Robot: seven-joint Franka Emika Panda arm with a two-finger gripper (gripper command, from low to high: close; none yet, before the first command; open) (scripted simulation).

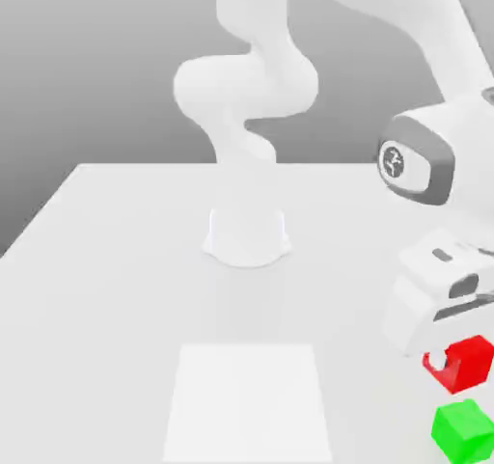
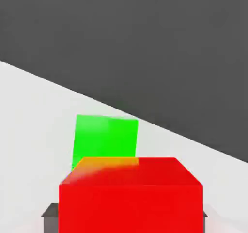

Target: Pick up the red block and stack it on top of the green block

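Now the gripper is closed on the red block and holds it off the table, at the exterior view's right. Just below it, near the front edge, the green block sits on the table, apart from the red one.

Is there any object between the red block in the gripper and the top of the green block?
Nothing visible stands in the way. The gripper holds the red block in the air just above the green block, with only open space between them. The green block's top face is bare.
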